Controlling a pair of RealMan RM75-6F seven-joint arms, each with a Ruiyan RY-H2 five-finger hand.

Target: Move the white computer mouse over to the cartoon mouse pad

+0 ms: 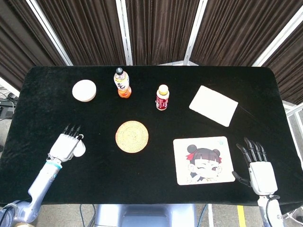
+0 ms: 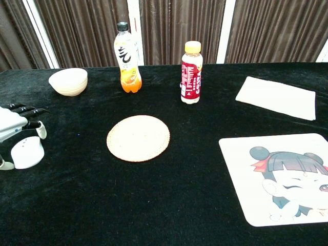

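Note:
The white computer mouse (image 1: 80,148) lies at the table's front left, partly covered by my left hand (image 1: 65,146). In the chest view the left hand (image 2: 13,126) arches over the mouse (image 2: 28,152), with its thumb at the mouse's near left side and a fingertip on its far edge, so it grips the mouse. The cartoon mouse pad (image 1: 203,160) lies flat at the front right, with nothing on it. My right hand (image 1: 258,166) hovers beside the pad's right edge with its fingers apart and holds nothing. It does not show in the chest view.
A round woven coaster (image 1: 132,136) lies between the mouse and the pad. Behind it stand an orange drink bottle (image 1: 122,82) and a red-labelled bottle (image 1: 162,98). A white bowl (image 1: 84,90) sits at the back left and a white cloth (image 1: 213,105) at the back right.

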